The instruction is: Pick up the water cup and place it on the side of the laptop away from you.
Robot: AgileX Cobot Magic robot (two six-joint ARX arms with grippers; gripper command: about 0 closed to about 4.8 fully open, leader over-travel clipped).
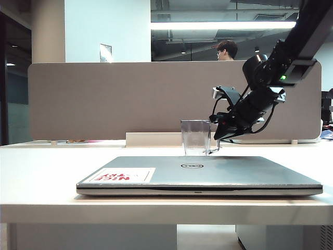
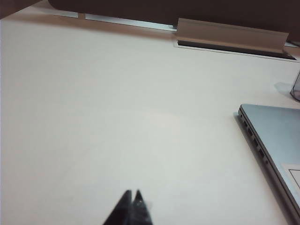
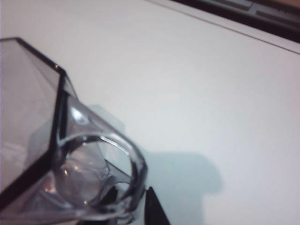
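1. The small clear squarish water cup (image 1: 196,137) has straight glassy walls, dark-looking edges, a thick base and a looped side handle (image 3: 101,171).
2. It stands upright on the white table (image 1: 47,166), just beyond the far edge of the wide silver-grey closed laptop (image 1: 218,174), near its middle.
3. My right gripper (image 1: 220,136) is at the cup's right side, its fingers at the handle; whether it is clamped there I cannot tell.
4. My left gripper (image 2: 132,205) hangs over bare table left of the laptop, fingertips pressed together, holding nothing.
5. The lid carries a round Dell logo (image 1: 188,165) and a white sticker (image 1: 123,175) with red letters, upside down, partly reading "NICE".
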